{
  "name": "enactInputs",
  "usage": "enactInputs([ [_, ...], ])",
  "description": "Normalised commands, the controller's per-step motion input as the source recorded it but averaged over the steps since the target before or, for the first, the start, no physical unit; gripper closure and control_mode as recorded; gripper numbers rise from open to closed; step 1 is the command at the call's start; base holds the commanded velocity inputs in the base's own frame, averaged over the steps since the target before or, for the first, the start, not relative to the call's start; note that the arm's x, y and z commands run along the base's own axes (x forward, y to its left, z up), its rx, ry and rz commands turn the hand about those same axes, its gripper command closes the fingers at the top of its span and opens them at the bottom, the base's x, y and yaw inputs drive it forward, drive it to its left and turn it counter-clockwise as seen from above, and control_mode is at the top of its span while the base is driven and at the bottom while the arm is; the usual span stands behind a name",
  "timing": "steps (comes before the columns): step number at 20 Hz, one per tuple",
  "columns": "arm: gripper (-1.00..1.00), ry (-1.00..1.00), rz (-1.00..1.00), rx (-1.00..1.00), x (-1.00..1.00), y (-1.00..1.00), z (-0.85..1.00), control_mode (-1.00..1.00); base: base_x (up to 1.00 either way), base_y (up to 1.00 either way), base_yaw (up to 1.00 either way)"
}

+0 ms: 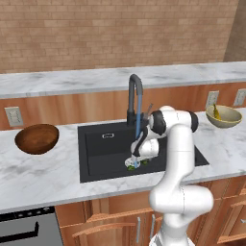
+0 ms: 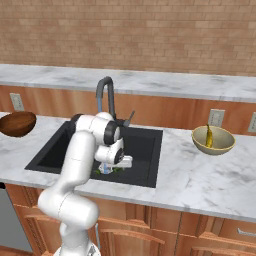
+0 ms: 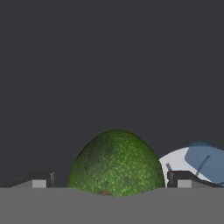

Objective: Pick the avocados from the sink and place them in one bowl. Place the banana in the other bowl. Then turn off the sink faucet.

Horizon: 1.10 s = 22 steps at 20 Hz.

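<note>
We see the jaws (image 3: 114, 183) standing wide apart, one dark tip low on each side of an avocado (image 3: 116, 162), which sits between them without either tip clearly touching it. The avocado is a rounded dome of pebbled, mottled green with a small brownish spot at its lower edge, and its bottom is cut off by the frame. Just beside it, past the right tip, we make out part of the round silver drain (image 3: 175, 161) and a pale blue patch of water (image 3: 205, 161) over it. All of this lies on the black floor of the sink (image 1: 103, 153). From the left base camera, the hand is bent down into the basin, and only slivers of green (image 1: 129, 167) peek out beneath it, so we cannot tell how many avocados lie there. A thin blue stream (image 1: 138, 120) runs from the arched spout of the sink faucet (image 1: 134, 93) down to the hand. On the counter (image 1: 43, 178), the dark brown bowl (image 1: 37, 138) sits left of the sink. The pale bowl (image 2: 214, 140) sits right of it, with the yellow banana (image 2: 209, 136) leaning inside.
</note>
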Motion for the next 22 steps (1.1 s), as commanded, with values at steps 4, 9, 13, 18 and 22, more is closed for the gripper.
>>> enactInputs([
  [4, 1.00, 0.02, -0.06, 0.00, -0.01, 0.00, -0.09, -1.00, 0.00, 0.00, 0.00],
  [9, 1.00, 0.00, -0.07, 0.00, -0.09, -0.17, -0.10, -1.00, 0.00, 0.00, 0.00],
  [13, 1.00, -0.06, -0.03, 0.02, -0.36, -0.33, 0.21, -1.00, 0.00, 0.00, 0.00],
  [18, 1.00, -0.16, -0.01, 0.05, -0.38, -0.23, 0.84, -1.00, 0.00, 0.00, 0.00],
  [22, 1.00, -0.20, -0.01, 0.04, -0.44, -0.05, 0.93, -1.00, 0.00, 0.00, 0.00],
])
